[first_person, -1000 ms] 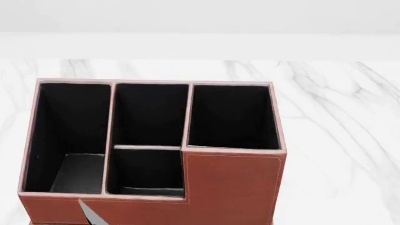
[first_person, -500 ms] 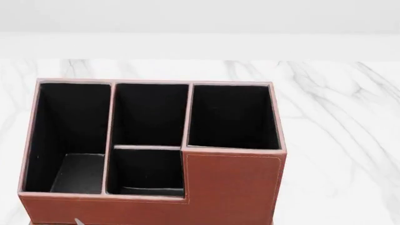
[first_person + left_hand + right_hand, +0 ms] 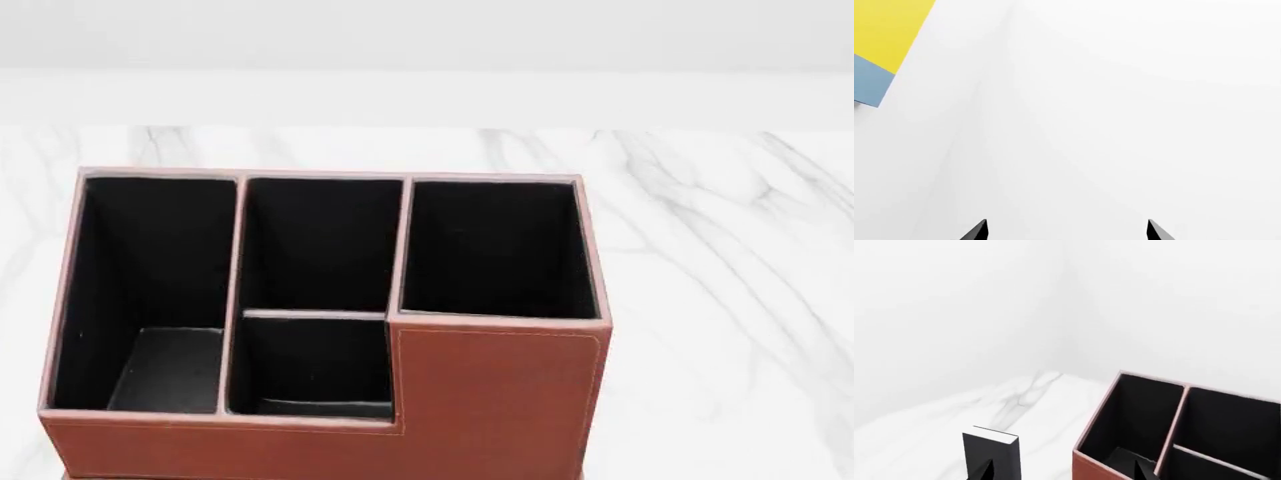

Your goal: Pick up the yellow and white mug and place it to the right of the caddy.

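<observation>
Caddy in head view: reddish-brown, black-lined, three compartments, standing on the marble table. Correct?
Nearly. The caddy has four compartments, not three: the head view shows three along the back and a smaller one in front of the middle one. It is reddish-brown, black-lined and stands on the marble table.

The caddy (image 3: pixel 501 395) is cut off below; each hand shows only two dark tips.

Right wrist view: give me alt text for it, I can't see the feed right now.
The caddy sits on the marble table, its black-lined compartments empty where visible. A black book with a white edge stands upright beside it, apart from it. The right gripper shows only two dark fingertips; no mug is in view.
</observation>
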Tool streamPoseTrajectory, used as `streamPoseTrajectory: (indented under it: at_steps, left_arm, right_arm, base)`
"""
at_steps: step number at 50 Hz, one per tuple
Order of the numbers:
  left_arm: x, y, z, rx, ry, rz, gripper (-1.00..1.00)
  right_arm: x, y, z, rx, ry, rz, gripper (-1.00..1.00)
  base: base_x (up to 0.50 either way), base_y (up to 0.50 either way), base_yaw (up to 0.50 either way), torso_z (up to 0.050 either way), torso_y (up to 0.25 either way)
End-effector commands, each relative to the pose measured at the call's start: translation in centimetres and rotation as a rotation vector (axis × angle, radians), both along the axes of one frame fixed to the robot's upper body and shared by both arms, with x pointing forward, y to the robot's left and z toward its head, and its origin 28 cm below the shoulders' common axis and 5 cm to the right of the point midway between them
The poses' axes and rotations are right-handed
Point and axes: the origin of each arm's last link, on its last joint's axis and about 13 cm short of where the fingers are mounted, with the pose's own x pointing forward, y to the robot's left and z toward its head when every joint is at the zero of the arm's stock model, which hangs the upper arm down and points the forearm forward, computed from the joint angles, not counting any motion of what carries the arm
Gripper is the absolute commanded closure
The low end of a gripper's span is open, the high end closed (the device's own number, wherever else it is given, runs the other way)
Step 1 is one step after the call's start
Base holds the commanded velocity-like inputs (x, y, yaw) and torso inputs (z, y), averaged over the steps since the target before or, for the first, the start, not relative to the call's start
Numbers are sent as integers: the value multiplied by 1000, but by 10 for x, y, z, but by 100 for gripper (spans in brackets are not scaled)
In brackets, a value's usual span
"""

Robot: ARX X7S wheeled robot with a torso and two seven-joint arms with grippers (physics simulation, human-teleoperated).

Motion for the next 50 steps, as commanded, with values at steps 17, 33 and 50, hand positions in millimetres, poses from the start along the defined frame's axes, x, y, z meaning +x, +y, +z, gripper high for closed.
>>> streamPoseTrajectory:
  at_steps: [17, 33, 50]
  left_arm:
    - [-1, 1, 1, 0, -1, 0, -100]
    - [0, 0, 1, 2, -1, -1, -100]
    - [0, 0, 0, 0, 3, -2, -100]
  right_arm:
    - [-2, 7, -19, -29, 96, 32, -100]
    - [-1, 11, -32, -63, 85, 55, -100]
    - [5, 13, -45, -72, 136, 48, -100]
  base:
    - [0, 0, 0, 0, 0]
    - [0, 0, 0, 0, 0]
    - [0, 0, 0, 0, 0]
